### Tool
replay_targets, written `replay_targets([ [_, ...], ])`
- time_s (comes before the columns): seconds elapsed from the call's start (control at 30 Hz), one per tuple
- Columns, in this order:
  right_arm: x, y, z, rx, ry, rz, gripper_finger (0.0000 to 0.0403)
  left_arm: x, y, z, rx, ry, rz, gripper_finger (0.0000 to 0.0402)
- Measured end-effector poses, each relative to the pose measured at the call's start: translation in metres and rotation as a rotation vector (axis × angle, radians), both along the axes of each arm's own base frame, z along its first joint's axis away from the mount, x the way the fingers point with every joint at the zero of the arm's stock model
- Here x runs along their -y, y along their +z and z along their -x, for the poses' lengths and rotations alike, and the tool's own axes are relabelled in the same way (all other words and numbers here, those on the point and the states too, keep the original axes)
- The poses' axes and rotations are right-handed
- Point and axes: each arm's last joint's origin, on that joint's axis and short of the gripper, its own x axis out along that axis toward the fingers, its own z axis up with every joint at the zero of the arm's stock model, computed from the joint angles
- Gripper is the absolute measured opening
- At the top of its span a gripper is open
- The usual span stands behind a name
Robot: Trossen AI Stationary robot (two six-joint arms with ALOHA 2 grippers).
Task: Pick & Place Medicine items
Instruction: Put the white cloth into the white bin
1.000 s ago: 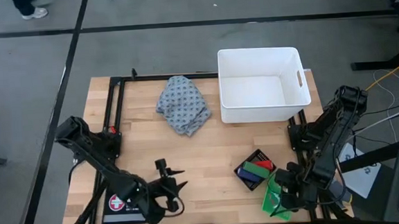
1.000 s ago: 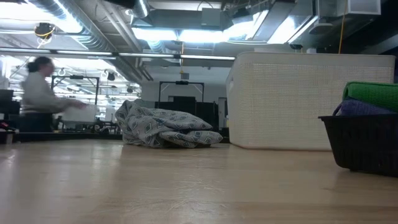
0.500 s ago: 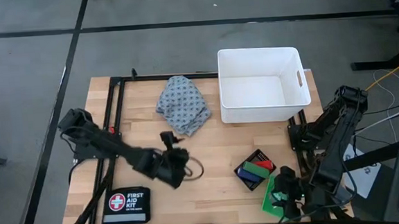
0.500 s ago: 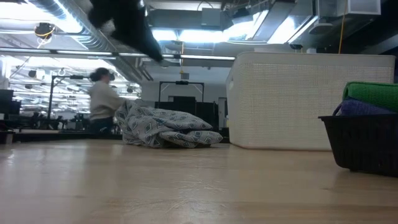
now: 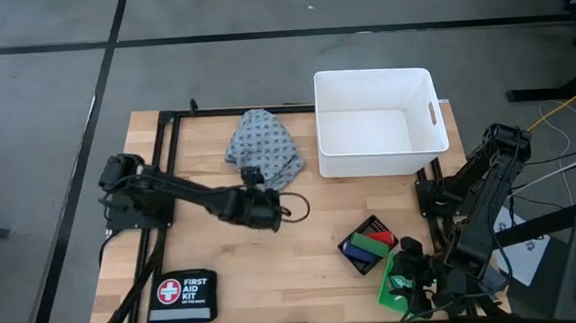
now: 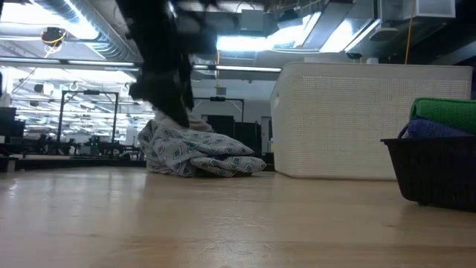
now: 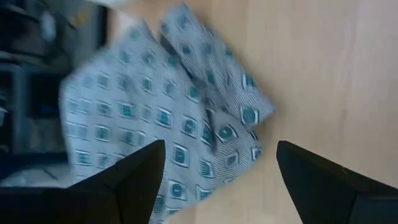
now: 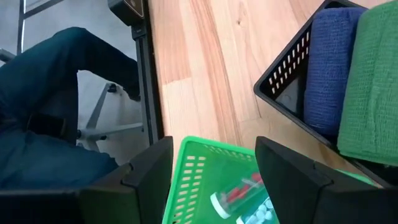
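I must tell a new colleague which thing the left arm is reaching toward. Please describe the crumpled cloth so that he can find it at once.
Start at the big white bin at the far side of the wooden table. Directly beside it, toward the left arm's side, lies the cloth, with the open left gripper just in front of it. It is the only soft, rumpled thing there, grey with a pattern of small teal squares.

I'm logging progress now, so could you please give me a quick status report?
Left hand open, above the patterned cloth. Right hand open, over the green basket. Blue and green rolls sit in the black basket.
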Motion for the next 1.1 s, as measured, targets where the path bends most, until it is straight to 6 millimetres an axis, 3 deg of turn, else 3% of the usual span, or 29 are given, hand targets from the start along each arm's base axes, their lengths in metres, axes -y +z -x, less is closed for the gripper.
replay_targets([
  [0.3, 0.000, 0.000, 0.000, 0.005, 0.013, 0.013, 0.0229, -0.047, -0.041, -0.014, -0.255, 0.023, -0.056, 0.0306],
  [0.6, 0.001, 0.000, -0.001, 0.027, 0.018, 0.033, 0.0229, -0.082, -0.051, -0.015, -0.324, 0.077, -0.042, 0.0306],
  [0.97, 0.000, 0.001, -0.002, 0.037, 0.006, 0.023, 0.0229, -0.133, -0.104, -0.022, -0.416, 0.214, -0.035, 0.0306],
  [1.1, 0.000, 0.001, -0.002, 0.037, 0.004, 0.022, 0.0229, -0.145, -0.120, -0.014, -0.467, 0.283, 0.046, 0.0270],
])
